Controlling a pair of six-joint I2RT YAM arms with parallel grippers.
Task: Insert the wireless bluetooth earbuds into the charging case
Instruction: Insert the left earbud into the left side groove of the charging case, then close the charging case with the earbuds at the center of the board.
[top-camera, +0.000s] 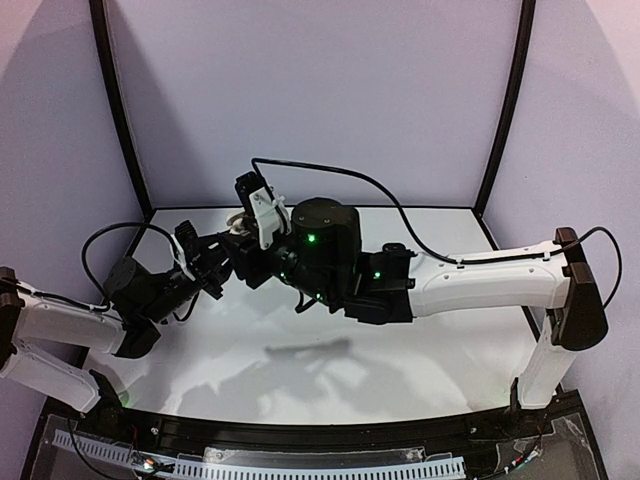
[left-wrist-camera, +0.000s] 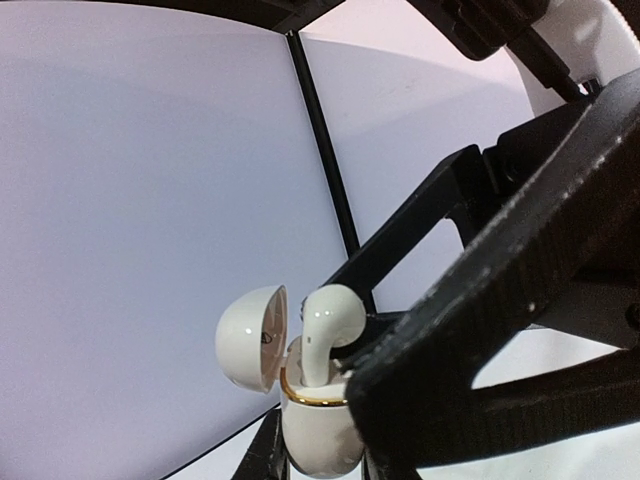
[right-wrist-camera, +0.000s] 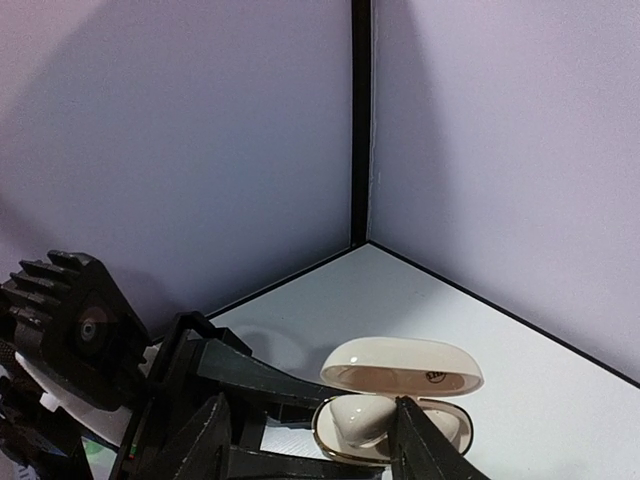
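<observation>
The white charging case (left-wrist-camera: 318, 428) has a gold rim and its lid (left-wrist-camera: 248, 338) is hinged open. My left gripper (left-wrist-camera: 320, 462) is shut on the case body and holds it above the table. One white earbud (left-wrist-camera: 326, 330) stands stem-down in a slot, its head above the rim. The right wrist view shows the same earbud (right-wrist-camera: 366, 420) inside the open case (right-wrist-camera: 440, 432). My right gripper (right-wrist-camera: 305, 447) is open, its fingers spread either side of the bud, one finger (right-wrist-camera: 420, 445) in front of the case. In the top view both grippers meet at the table's back left: left gripper (top-camera: 222, 258), right gripper (top-camera: 247, 236).
The white table (top-camera: 330, 370) is enclosed by pale walls with black corner posts (right-wrist-camera: 360, 120). The case is held near the back left corner. A black cable (top-camera: 380, 195) loops over the right arm. The left arm's cable (top-camera: 100, 245) arcs at the left.
</observation>
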